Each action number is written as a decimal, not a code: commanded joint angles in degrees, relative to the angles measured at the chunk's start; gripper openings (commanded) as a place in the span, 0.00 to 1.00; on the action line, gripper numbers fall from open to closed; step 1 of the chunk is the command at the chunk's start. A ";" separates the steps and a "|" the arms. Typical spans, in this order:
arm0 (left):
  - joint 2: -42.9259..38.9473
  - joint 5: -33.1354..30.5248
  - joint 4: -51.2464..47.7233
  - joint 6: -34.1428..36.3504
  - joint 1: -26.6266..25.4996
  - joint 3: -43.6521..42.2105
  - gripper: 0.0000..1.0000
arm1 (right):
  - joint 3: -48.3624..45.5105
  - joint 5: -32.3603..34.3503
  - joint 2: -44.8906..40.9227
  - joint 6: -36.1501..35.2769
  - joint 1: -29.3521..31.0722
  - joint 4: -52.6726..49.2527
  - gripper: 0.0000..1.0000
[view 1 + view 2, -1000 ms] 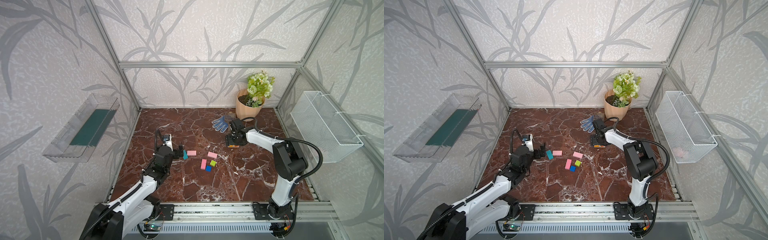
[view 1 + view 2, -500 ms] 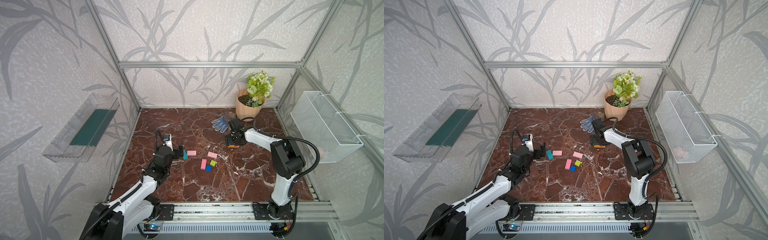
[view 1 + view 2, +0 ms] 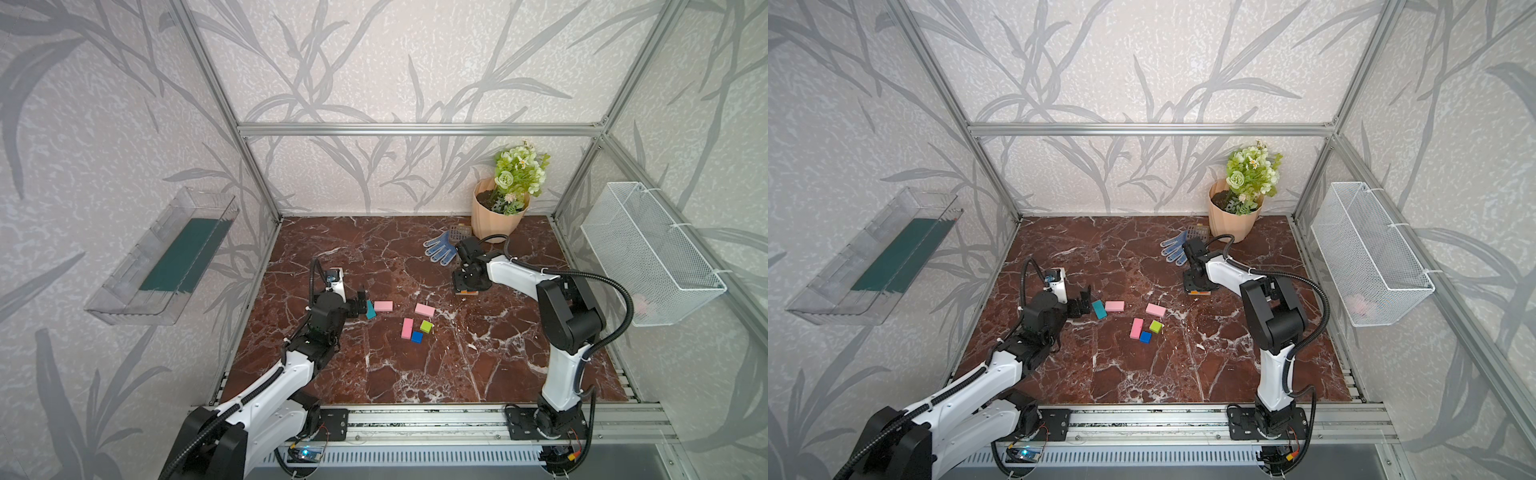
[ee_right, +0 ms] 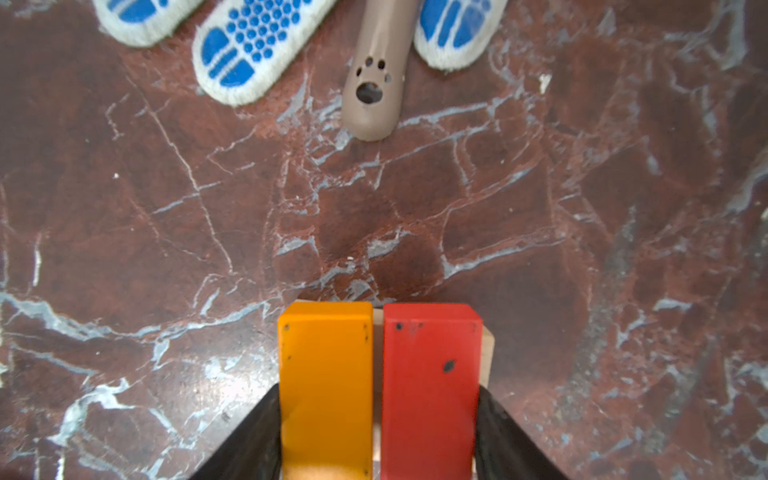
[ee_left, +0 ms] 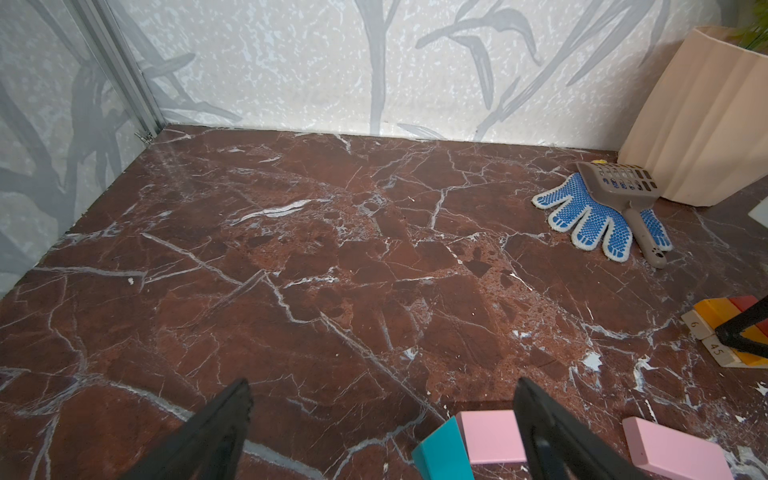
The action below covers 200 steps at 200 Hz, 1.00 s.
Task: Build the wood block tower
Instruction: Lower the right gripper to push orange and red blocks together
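Looking from the near side, you find the left gripper (image 5: 382,384) spread wide and empty, with the teal rectangular wood block (image 5: 442,453) and a pink rectangular wood block (image 5: 490,436) just beside one finger. Farther on, the right gripper (image 4: 378,390) has its jaws against the orange rectangular wood block (image 4: 326,374) and the red rectangular wood block (image 4: 430,374). These two lie side by side on tan wood blocks (image 5: 717,351), near the blue dotted glove (image 3: 440,249).

I count three pink blocks (image 3: 383,306) (image 3: 424,309) (image 3: 407,328), one teal block (image 3: 370,309), one green cube (image 3: 426,326), one blue cube (image 3: 417,336), one orange block (image 4: 326,386), one red block (image 4: 430,386), two tan blocks (image 5: 695,324) (image 5: 717,351), one glove (image 3: 440,248), one scoop (image 5: 619,183), one flowerpot (image 3: 494,218).
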 commanded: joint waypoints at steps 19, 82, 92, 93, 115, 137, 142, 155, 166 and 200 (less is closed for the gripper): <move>-0.27 -0.46 0.95 0.72 -0.28 -0.56 0.99 | 1.38 0.77 0.53 0.29 0.07 -1.50 0.67; -0.27 -0.43 0.97 0.76 -0.28 -0.58 0.99 | 1.58 0.86 0.49 0.71 0.06 -1.11 0.71; -0.27 -0.35 0.97 0.73 -0.28 -0.56 0.99 | 1.70 0.71 0.47 0.72 0.02 -0.85 0.73; -0.27 -0.36 0.96 0.77 -0.28 -0.57 0.99 | 1.67 0.70 0.48 0.72 0.01 -0.88 0.73; -0.28 -0.37 0.95 0.76 -0.28 -0.55 0.99 | 2.31 0.82 0.68 0.72 0.03 -0.83 0.74; -0.35 -0.36 0.95 0.76 -0.28 -0.54 0.99 | 3.10 0.86 1.51 0.72 0.04 -0.94 0.74; -0.36 -0.41 0.96 0.72 -0.28 -0.50 0.99 | 3.34 0.86 1.70 0.72 0.08 -0.99 0.74; -0.29 -0.37 0.95 0.73 -0.28 -0.56 0.99 | 3.81 0.77 2.21 0.86 0.05 -1.09 0.73; -0.27 -0.37 0.97 0.72 -0.28 -0.51 0.99 | 4.25 0.69 2.71 0.81 0.02 -1.16 0.72; -0.27 -0.38 0.95 0.72 -0.28 -0.56 0.99 | 5.33 1.10 3.70 1.08 0.00 -2.03 0.68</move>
